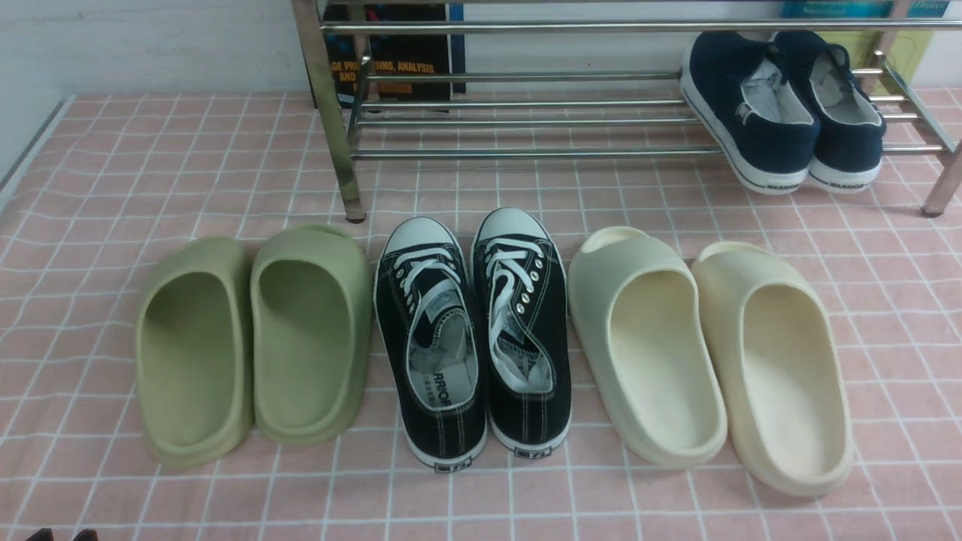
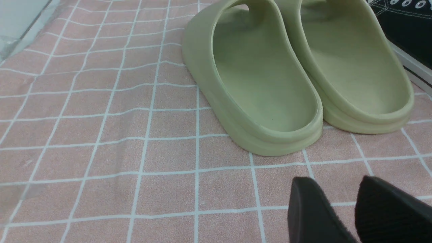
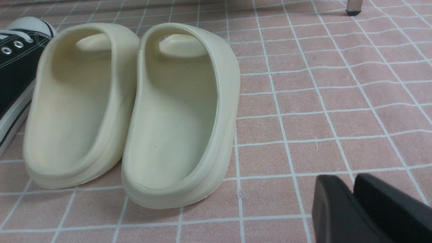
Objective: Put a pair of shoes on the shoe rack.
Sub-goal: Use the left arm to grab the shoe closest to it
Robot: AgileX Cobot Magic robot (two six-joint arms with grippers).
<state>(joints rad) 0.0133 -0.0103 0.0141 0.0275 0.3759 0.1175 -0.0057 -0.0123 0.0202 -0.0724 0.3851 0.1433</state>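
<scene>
Two black sneakers [image 1: 481, 338] sit ungrasped before the shoe rack [image 1: 526, 152]; left gripper [image 2: 337, 189] slightly parted, right gripper [image 3: 352, 189] barely open; reaching comes next.

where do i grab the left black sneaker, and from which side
Probably best to pinch the heel collar of the left black sneaker from above at the near end, one finger inside the open mouth, one behind the heel. The green slipper and the right black sneaker crowd its flanks, so side pinches look blocked.

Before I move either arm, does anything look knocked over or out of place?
Nothing stands out. The black sneakers sit upright, side by side, between green slippers and cream slippers; navy shoes rest on the shoe rack, right end.
</scene>
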